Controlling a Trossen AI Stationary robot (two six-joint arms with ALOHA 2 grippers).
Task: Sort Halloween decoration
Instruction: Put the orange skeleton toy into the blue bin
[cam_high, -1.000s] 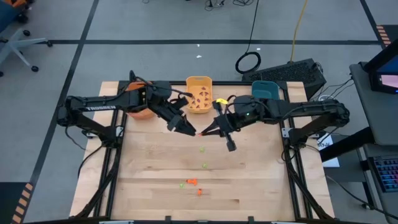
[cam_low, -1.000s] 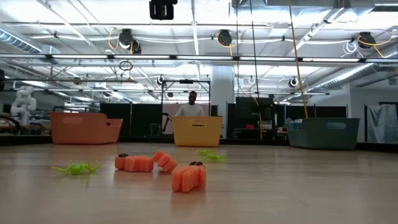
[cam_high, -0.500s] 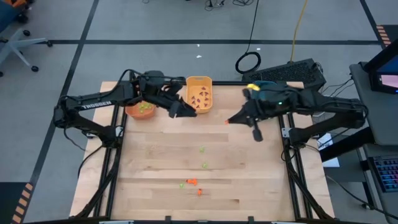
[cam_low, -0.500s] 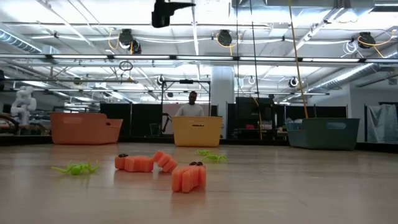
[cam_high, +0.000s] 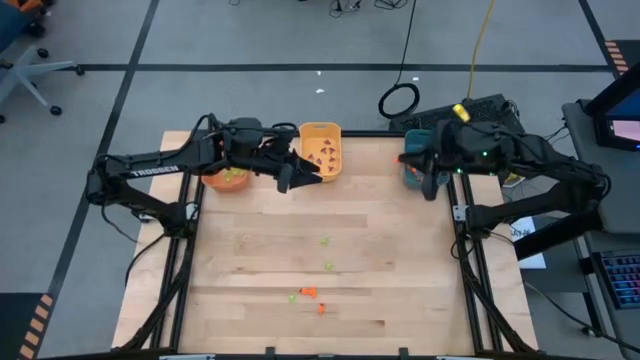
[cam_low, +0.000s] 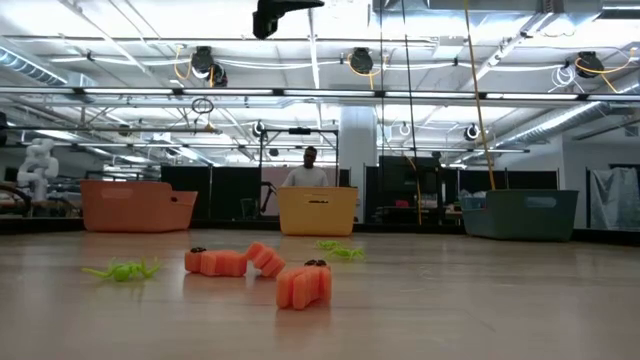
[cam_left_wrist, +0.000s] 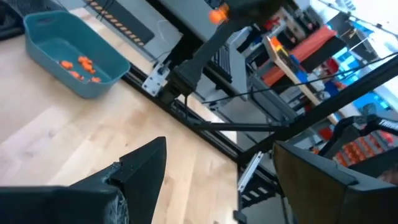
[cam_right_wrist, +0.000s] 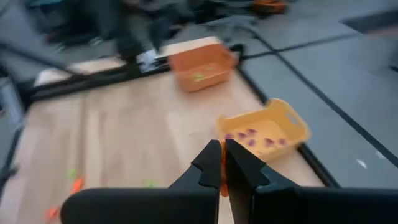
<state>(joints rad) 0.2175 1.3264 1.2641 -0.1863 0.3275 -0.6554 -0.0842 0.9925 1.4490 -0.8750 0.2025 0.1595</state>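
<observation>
Three bins line the tabletop's (cam_high: 250, 250) far edge: orange bin (cam_high: 225, 180) holding green trinkets, yellow bin (cam_high: 321, 153) purple ones, teal bin (cam_left_wrist: 74, 53) orange ones. Loose on the tabletop: three green trinkets (cam_high: 325, 240), two orange trinkets (cam_high: 310, 292). Left gripper (cam_high: 305, 178) jaws open by the yellow bin; right gripper (cam_right_wrist: 222, 168) over the teal bin, jaws pinching an orange sliver

Teal bin (cam_high: 418, 160) half hidden under right pincer (cam_high: 434, 186)

Bright, even overhead light; ceiling strip lamps (cam_low: 150, 40) glare in low view; shadows soft; right wrist view motion-blurred, near fingers sharp
</observation>
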